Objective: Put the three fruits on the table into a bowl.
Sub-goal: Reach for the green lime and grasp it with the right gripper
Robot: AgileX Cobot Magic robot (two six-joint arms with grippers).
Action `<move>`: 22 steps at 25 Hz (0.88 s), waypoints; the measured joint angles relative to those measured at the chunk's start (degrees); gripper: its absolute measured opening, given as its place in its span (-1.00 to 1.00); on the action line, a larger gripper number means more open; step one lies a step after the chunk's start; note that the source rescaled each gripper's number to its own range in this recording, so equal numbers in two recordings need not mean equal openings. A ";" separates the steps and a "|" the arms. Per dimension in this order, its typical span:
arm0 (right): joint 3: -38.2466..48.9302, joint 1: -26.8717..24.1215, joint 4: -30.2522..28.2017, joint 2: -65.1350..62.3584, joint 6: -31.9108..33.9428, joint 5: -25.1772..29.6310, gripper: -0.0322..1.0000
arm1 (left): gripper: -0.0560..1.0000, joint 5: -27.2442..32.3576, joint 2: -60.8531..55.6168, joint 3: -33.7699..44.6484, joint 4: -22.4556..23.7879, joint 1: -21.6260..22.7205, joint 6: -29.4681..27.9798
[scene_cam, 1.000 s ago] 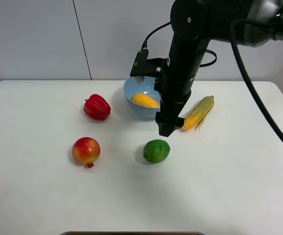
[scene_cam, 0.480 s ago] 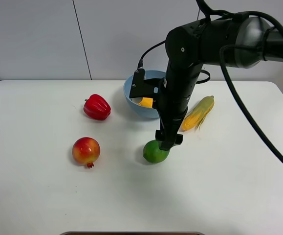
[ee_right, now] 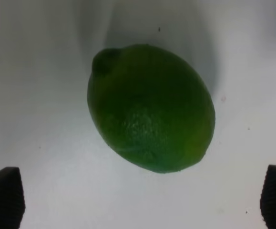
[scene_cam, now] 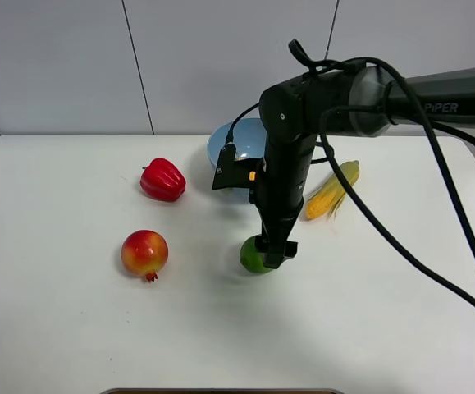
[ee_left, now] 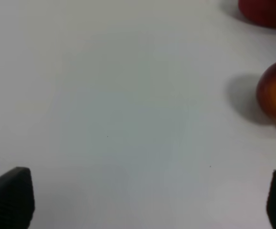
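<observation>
One round glossy green lime (ee_right: 149, 107) lies just beneath my right gripper (ee_right: 140, 198), whose jaws stand spread wide, gripping nothing. Next I judge it must lower, close and lift.

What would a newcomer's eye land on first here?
The black arm dominates the middle of the table, with the right gripper poised over the lime, jaws wide apart. To its left sit the pomegranate, nearer the front, and the red pepper further back. The blue bowl and the corn lie behind the arm.
</observation>
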 joint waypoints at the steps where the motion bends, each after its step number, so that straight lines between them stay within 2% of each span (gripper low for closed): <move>1: 0.00 0.00 0.00 0.46 0.00 -0.54 0.99 | 1.00 0.00 0.00 0.00 0.00 0.00 0.00; 12: 0.00 0.00 0.07 3.91 -2.23 -5.51 0.99 | 1.00 0.00 0.00 0.00 0.00 0.00 0.06; 22: 0.00 0.00 3.96 8.15 -4.74 -8.64 0.99 | 1.00 0.00 0.00 0.00 0.00 0.00 0.00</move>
